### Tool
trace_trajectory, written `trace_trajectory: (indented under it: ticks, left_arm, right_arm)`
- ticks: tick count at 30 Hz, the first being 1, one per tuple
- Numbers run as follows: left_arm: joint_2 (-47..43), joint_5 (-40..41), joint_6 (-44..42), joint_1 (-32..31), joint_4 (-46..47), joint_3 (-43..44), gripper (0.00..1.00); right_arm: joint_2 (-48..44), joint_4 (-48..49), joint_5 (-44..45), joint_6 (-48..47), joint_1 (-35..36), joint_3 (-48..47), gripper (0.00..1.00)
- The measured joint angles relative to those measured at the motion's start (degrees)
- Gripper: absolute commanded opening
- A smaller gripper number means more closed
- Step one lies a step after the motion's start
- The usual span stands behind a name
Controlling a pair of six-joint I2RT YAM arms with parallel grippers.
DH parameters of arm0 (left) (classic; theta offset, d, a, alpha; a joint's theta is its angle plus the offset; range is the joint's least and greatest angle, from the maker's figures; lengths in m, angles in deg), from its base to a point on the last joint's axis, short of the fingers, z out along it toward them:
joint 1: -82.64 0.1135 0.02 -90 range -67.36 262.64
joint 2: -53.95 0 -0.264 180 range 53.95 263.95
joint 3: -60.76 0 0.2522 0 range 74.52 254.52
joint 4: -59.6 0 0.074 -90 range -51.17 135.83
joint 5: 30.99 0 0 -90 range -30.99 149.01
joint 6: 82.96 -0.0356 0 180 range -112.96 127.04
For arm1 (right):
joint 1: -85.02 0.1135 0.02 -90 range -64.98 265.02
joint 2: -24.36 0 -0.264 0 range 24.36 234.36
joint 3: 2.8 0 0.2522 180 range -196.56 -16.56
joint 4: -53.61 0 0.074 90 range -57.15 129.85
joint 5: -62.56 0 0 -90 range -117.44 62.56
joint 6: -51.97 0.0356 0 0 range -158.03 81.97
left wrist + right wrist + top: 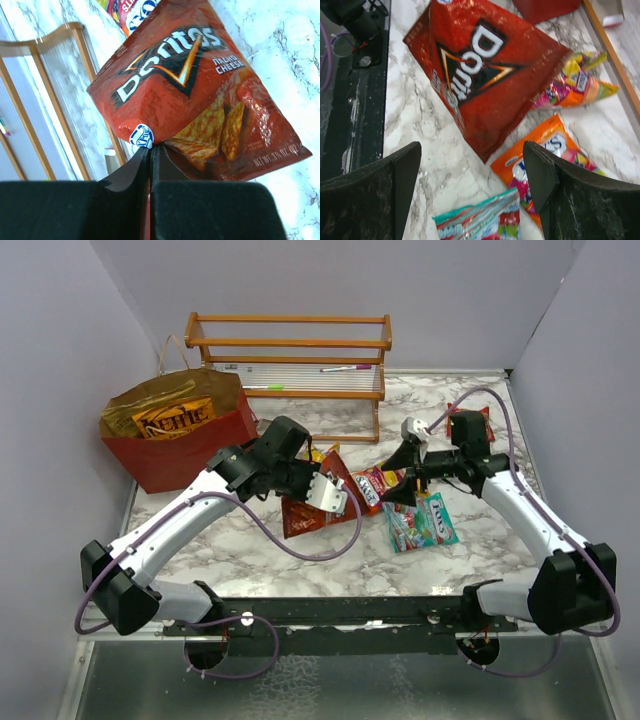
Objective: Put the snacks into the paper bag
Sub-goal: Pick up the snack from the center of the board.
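The red paper bag (182, 452) stands open at the far left with the orange Kettle chips bag (173, 418) inside. My left gripper (318, 498) is shut on the corner edge of the dark red Doritos bag (200, 90), pinched at the jaws (150, 148); the bag hangs tilted over the table (303, 517). My right gripper (398, 490) is open and empty (472, 160) above an orange candy pack (545, 150) and a teal pack (480, 222). A yellow-pink pack (575, 85) lies beyond the Doritos bag (480, 70).
A wooden slatted rack (290, 360) stands at the back centre, close behind the snacks. A red packet (470, 418) lies at the back right behind the right arm. A marker lies near the rack's right end.
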Motion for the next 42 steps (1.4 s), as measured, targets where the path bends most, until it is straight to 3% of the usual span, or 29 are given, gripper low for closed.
trace_trajectory:
  ticks: [12, 17, 20, 27, 29, 31, 35, 37, 39, 42]
  left_arm:
    - [4.5, -0.2, -7.1, -5.0, -7.0, 9.4, 0.0]
    - [5.3, -0.4, -8.3, -7.2, -7.3, 10.6, 0.0]
    - [5.6, -0.4, -8.7, -7.8, -7.3, 10.7, 0.0]
    - [5.8, -0.3, -8.9, -7.8, -7.0, 10.7, 0.0]
    - [5.8, -0.2, -8.7, -7.8, -6.8, 10.6, 0.0]
    - [5.8, 0.2, -7.9, -7.8, -6.5, 10.6, 0.07]
    - [5.6, 0.2, -3.8, -7.8, -4.3, 10.6, 0.33]
    - [4.8, 0.1, -0.8, -7.4, -1.9, 10.5, 0.6]
    - [3.6, -0.3, 3.1, -6.7, 0.7, 10.4, 0.77]
    - [0.8, -1.5, 12.7, -3.8, 6.5, 9.2, 0.86]
  right_arm:
    - [8.7, 4.9, 0.5, 0.8, 14.1, -11.9, 0.88]
    - [12.8, 5.0, 0.6, 1.2, 17.5, -14.8, 0.82]
    - [14.6, 4.1, 0.5, 0.6, 17.9, -14.8, 0.65]
    - [15.7, 1.9, 0.6, -0.3, 18.1, -14.8, 0.04]
    - [15.7, 1.1, 0.7, -0.3, 18.1, -14.8, 0.01]
    - [15.4, 1.1, 1.0, -0.2, 18.3, -14.5, 0.01]
    - [11.8, 3.2, 3.5, 1.2, 18.3, -11.5, 0.01]
    - [7.9, 4.4, 6.3, 2.5, 18.3, -8.8, 0.01]
    - [3.9, 6.1, 9.3, 4.1, 17.9, -6.4, 0.01]
    - [-1.6, 8.7, 12.3, 7.3, 15.9, -3.8, 0.01]
